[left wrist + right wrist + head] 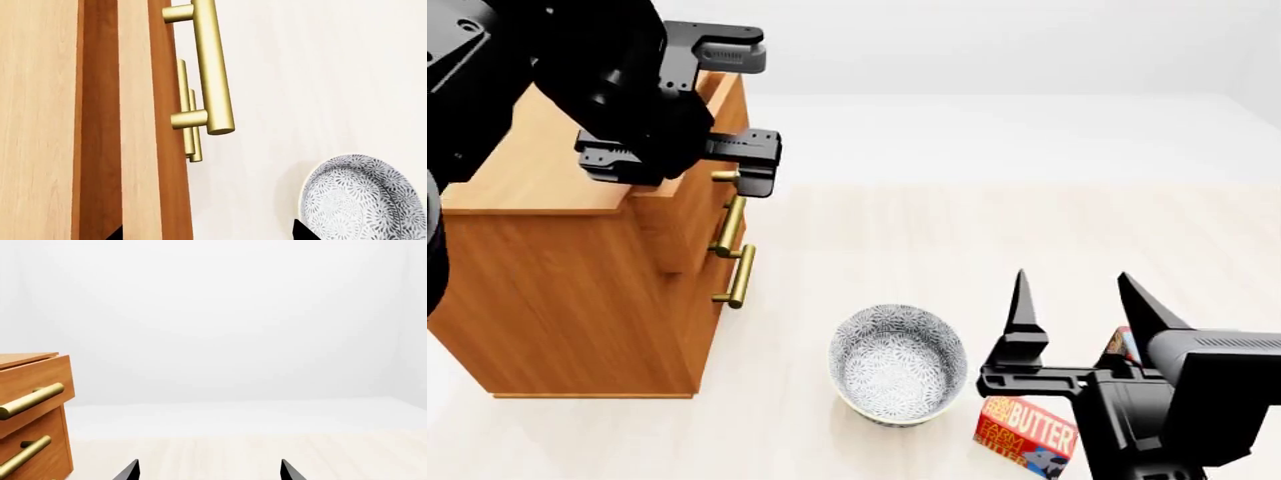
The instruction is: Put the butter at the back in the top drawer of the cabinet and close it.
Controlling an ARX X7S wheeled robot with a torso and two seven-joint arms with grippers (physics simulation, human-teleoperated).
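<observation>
butter [1026, 432] is sitting low on the floor near my right side, just beside the patterned bowl [897, 362], partly hidden behind my right arm. a second box edge [1117, 345] is peeking out further back, behind the right tool; can't tell from here whether that's the back butter, too little is showing.

handling guess: small cardboard-type box, light, stiff enough to pinch across the short sides, faces probably a bit slick. i'd be taking it across the narrow width, mid-length, so it isn't twisting on the lift.

readable text: "butter" in white on the red-orange face, smaller lettering below it that looks like "farm", not sure. blue patch at the lower corner. nothing else legible.

right tool [1077, 300] is hovering above the boxes, fingers spread wide, pinching nothing. right wrist view is looking out level over the floor, only its tips showing.

left tool [747, 115] is up at the top drawer [683, 215] of the cabinet [561, 290], fingers spread, not gripping anything. drawer is looking pulled out a little, judging by the gap in the left wrist view and its brass handle [210, 65] standing proud of the lower ones.
</observation>
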